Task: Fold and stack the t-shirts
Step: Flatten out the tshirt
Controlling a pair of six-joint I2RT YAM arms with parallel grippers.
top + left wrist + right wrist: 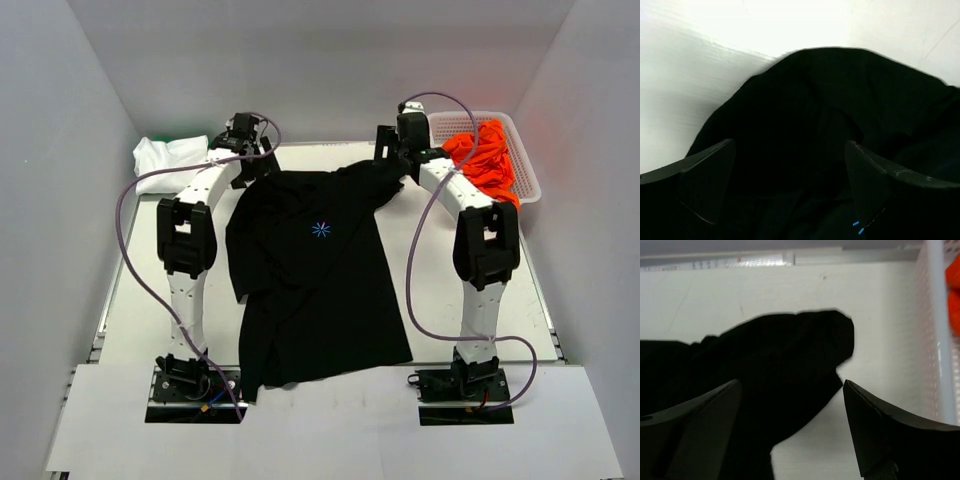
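A large black t-shirt [310, 280] lies spread on the table between the arms, hem toward the bases. My left gripper [243, 152] hovers over its far left shoulder, jaws wide apart, black cloth [830, 125] lying loose below them. My right gripper [396, 152] stands open above the far right sleeve [785, 355], which rests on the white table. Orange t-shirts [488, 160] fill a basket at the back right. A white t-shirt [170, 155] sits on a green one [185, 140] at the back left.
The white mesh basket [528, 170] stands at the back right corner, its wall [935, 335] close to my right gripper. Purple cables loop beside both arms. White walls enclose the table on three sides.
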